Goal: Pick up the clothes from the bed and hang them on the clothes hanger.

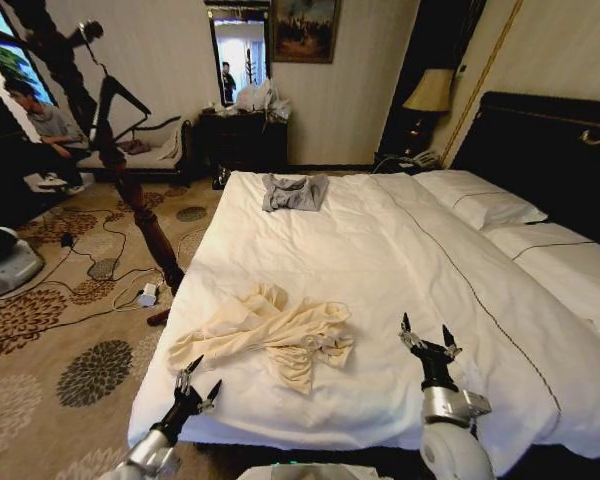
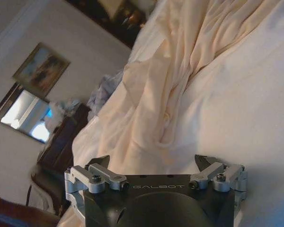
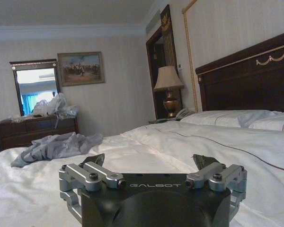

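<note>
The clothes (image 1: 270,335), a crumpled cream-yellow shirt, lie on the near left part of the bed (image 1: 380,250). My left gripper (image 1: 202,375) hovers open just off the shirt's near left sleeve, at the bed's corner. In the left wrist view the clothes (image 2: 170,80) spread right ahead of the open left gripper (image 2: 154,163). To the right of the shirt, my right gripper (image 1: 426,330) is open above bare sheet and holds nothing; the right wrist view has it (image 3: 151,163) facing along the bed. The black triangular clothes hanger (image 1: 120,105) hangs on the stand at the far left.
A grey garment (image 1: 295,192) lies at the bed's far end. The dark wooden coat stand (image 1: 140,215) leans beside the bed's left edge, with cables and a power strip (image 1: 147,295) on the carpet. A dresser (image 1: 242,135) and a lamp (image 1: 430,92) stand along the far wall. The black headboard (image 1: 550,150) is at the right.
</note>
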